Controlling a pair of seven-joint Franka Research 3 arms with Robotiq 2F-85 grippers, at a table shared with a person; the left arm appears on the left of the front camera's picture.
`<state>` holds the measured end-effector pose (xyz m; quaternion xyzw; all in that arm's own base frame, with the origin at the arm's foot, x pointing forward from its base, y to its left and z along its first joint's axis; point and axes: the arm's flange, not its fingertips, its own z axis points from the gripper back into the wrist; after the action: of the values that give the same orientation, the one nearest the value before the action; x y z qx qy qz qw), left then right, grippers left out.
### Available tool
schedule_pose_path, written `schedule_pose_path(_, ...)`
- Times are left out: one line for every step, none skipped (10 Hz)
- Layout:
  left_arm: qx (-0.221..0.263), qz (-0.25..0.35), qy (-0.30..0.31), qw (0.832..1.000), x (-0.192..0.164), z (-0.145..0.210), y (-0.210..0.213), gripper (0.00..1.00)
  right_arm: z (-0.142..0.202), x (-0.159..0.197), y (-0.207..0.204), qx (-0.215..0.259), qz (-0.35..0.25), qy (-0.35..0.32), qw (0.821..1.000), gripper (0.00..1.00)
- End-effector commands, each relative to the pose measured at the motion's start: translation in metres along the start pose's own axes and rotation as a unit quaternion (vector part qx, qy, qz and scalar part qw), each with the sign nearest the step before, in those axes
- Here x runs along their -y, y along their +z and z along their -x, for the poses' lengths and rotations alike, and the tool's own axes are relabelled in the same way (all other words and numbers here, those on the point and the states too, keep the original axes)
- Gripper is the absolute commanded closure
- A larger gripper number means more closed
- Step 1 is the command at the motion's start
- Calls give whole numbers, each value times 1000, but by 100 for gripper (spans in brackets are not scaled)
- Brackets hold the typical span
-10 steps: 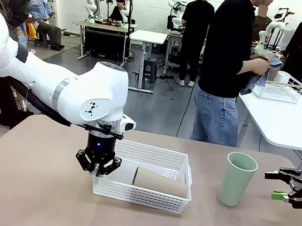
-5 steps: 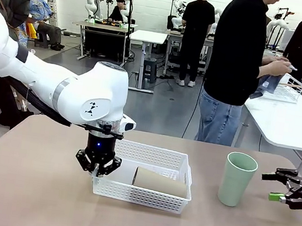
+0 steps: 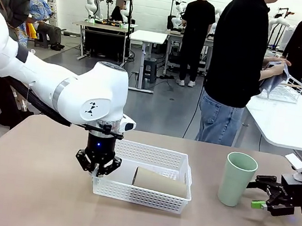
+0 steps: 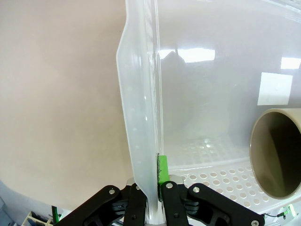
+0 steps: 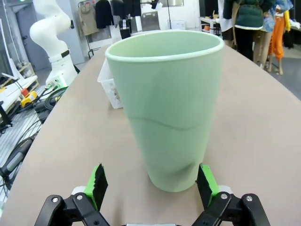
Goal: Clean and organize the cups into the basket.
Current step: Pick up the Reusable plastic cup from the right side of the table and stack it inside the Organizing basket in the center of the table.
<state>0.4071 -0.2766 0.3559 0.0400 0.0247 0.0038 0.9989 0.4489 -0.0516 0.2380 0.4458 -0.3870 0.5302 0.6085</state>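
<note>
A white lattice basket (image 3: 158,160) sits mid-table with a tan-brown cup (image 3: 161,182) lying on its side inside. My left gripper (image 3: 97,168) is shut on the basket's left rim; in the left wrist view the rim wall (image 4: 141,141) is pinched between the fingers, and the tan cup's mouth (image 4: 277,155) shows at right. A mint green cup (image 3: 236,179) stands upright to the right of the basket. My right gripper (image 3: 259,194) is open, level with the cup's lower half and just right of it. In the right wrist view the green cup (image 5: 168,106) stands just ahead of the spread green pads (image 5: 97,183).
A person in black stands beyond the table's far edge, holding a cloth at a white side table (image 3: 290,124) that carries a wire basket (image 3: 281,89). Bare tabletop (image 3: 33,186) lies in front and to the left.
My right gripper has moved left toward the green cup. The person has turned toward the side table. The left gripper and basket have not moved.
</note>
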Motion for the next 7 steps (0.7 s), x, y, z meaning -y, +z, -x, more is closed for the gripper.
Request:
schedule_pose_path(-1,-2,-1,1000,0,0,-2,100,-1,10,-6,0,2,1,1000,0)
schedule_pose_path(-1,-2,-1,1000,0,0,-2,100,2,13,-11,-1,-1,-4,1000,0)
schedule_pose_path(-1,-2,-1,1000,0,0,-2,100,3,15,-15,-2,-4,-5,1000,0)
schedule_pose_path(-1,-2,-1,1000,0,0,-2,100,4,17,-19,-3,-5,-6,1000,0)
schedule_pose_path(-1,-2,-1,1000,0,0,-2,100,4,19,-25,-3,-5,-6,1000,0)
schedule_pose_path(-1,-2,-1,1000,0,0,-2,100,3,22,-31,-3,-7,-4,1000,0)
schedule_pose_path(-1,-2,-1,1000,0,0,-2,100,2,26,-38,1,-11,-2,1000,0)
